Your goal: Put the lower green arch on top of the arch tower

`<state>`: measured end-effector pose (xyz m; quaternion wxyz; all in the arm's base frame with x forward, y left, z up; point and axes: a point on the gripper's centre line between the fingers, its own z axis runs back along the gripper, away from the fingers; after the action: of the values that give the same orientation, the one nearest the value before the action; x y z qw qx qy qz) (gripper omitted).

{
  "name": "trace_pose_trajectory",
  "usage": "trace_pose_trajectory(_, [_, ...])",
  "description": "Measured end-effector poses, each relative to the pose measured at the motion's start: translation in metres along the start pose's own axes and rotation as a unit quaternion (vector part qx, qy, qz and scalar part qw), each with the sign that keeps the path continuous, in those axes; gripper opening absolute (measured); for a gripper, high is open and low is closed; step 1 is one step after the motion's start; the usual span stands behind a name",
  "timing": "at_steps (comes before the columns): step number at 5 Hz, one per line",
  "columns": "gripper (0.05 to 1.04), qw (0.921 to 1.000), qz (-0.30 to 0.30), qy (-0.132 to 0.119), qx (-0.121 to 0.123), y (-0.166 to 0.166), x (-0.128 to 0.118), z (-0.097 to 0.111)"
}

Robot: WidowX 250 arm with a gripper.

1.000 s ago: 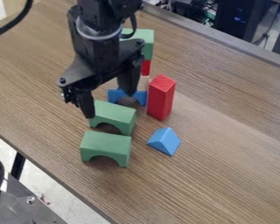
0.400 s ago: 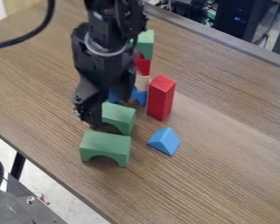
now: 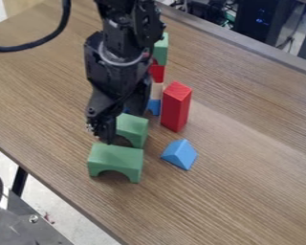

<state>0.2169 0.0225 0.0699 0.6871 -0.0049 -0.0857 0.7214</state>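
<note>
Left of the frame's centre, the gripper (image 3: 124,122) has its two fingers spread. Lower in the frame, the lower green arch (image 3: 116,154) stands on the counter (image 3: 238,182).

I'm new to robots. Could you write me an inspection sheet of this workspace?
Surface: wood-grain tabletop; spills, nothing seen
Job's things: front green arch, openings-down, near the rear green arch; partly hidden tower of blue arch, pale block, small red block and green block, seemingly stacked
Clutter: tall red block, upright; blue wedge
Gripper: open, at the rear green arch, partly covering it
Cables: black cable across the upper left; another at the lower left edge
Surroundings: dark equipment with a blue light, beyond the table
</note>
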Motion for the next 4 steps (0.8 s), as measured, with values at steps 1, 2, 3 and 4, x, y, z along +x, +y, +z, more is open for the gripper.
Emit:
trace_pose_trajectory(1, [0.999,1.0000,0.003,-0.001,0.009,0.0031,0.0011,0.0000])
trace_pose_trajectory(2, [0.999,0.9998,0.016,0.002,0.009,0.0041,0.0016,0.0030])
trace_pose_trajectory(3, [0.999,0.9994,0.028,0.007,0.021,0.0088,0.0006,0.0050])
trace_pose_trajectory(4, [0.999,0.9989,0.041,0.009,0.019,0.0059,0.0004,0.0098])
